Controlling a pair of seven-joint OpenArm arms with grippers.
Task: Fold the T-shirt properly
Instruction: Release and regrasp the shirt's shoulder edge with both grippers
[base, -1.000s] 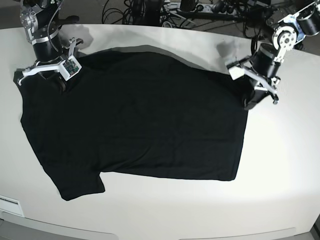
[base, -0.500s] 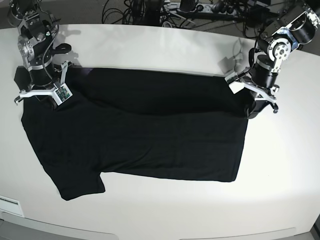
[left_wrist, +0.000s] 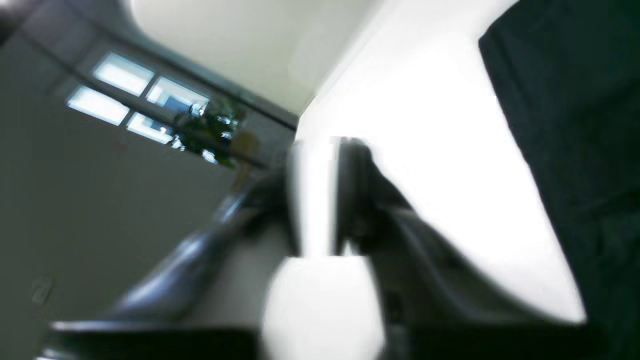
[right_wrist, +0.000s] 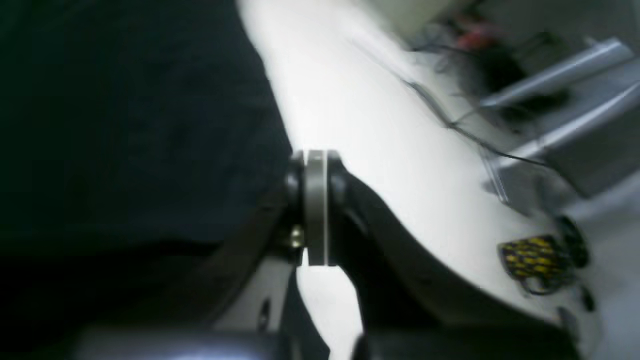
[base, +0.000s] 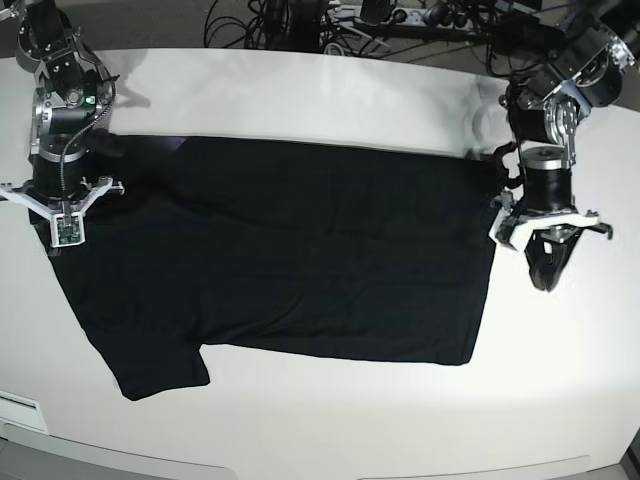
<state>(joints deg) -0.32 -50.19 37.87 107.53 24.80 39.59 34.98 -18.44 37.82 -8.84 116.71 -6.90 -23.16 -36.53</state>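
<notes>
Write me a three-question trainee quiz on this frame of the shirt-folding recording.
1. True or false: the left hand is holding the T-shirt.
2. Which side of the T-shirt faces up in the base view? A) plain black B) a printed picture C) striped
3. Fill in: in the base view the T-shirt lies spread on the white ____.

Key:
1. False. The left hand is slightly open and hangs over bare table beside the shirt's edge, with no cloth in it. The right hand is shut, with no cloth between its fingers in its wrist view.
2. A
3. table
</notes>
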